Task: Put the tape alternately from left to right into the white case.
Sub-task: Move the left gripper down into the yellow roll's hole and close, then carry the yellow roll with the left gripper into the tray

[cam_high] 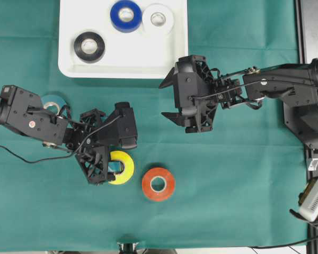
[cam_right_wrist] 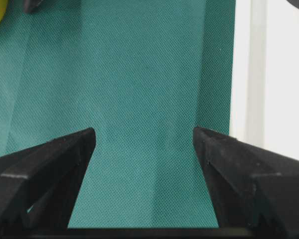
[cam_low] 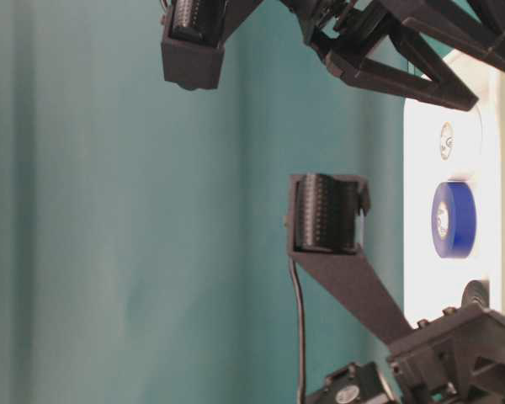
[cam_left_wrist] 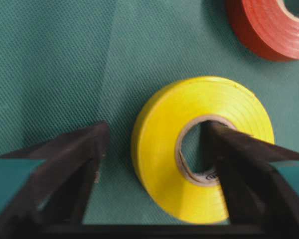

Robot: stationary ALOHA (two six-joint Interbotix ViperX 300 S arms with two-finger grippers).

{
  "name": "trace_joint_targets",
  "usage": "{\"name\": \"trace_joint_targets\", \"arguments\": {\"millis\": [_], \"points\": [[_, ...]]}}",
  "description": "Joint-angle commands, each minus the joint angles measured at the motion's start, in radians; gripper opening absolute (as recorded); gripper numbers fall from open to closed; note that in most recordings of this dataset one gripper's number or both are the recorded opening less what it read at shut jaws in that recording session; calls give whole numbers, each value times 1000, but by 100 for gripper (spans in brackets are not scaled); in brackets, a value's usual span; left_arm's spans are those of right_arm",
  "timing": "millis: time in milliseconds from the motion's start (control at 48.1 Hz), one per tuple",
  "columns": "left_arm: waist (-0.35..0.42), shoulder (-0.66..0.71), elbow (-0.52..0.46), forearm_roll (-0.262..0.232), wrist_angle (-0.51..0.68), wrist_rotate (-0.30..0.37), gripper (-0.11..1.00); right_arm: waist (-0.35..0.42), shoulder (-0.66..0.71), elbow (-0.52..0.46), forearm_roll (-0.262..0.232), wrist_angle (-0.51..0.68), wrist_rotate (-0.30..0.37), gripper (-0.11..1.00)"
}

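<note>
From overhead, the white case (cam_high: 122, 63) sits at the top of the green-covered counter (cam_high: 244, 201) holding the black roll (cam_high: 89, 46), blue roll (cam_high: 125, 15) and white roll (cam_high: 158, 18). The left gripper (cam_high: 112, 159) straddles one side of the yellow roll (cam_high: 122, 167), one finger in its core; the red-orange roll (cam_high: 158, 184) lies just beside it, and the teal roll (cam_high: 53, 102) peeks out behind the left arm. The right gripper (cam_high: 168, 98) hangs wide open and empty below the case

At table level, the blue roll stands out in the case

The left wrist view shows the jaws partly open around the yellow ring's wall, the outer finger (cam_left_wrist: 84, 164) apart from it

The right wrist view shows spread fingers (cam_right_wrist: 55, 164) over bare cloth beside the case rim
</note>
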Motion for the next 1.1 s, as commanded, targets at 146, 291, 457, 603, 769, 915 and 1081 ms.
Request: {"name": "trace_joint_targets", "arguments": {"millis": [146,291,457,603,769,915,1081], "points": [[0,-12,-6,2,0,5,31,3,-9,-15,0,-8,2,91],[0,-17,-6,2,2,5,27,5,-9,-15,0,-8,2,91],[0,-23,-6,2,3,3,27,5,-9,-15,0,-6,2,91],[-3,-55,-6,3,14,5,27,3,-9,-17,0,-6,2,91],[-6,-135,-6,3,84,5,27,5,-9,-15,0,-8,2,91],[-2,-198,-5,5,158,5,27,5,-9,-17,0,-8,2,91],[9,-230,-6,5,192,5,27,6,-9,-17,0,-8,2,91]]}}
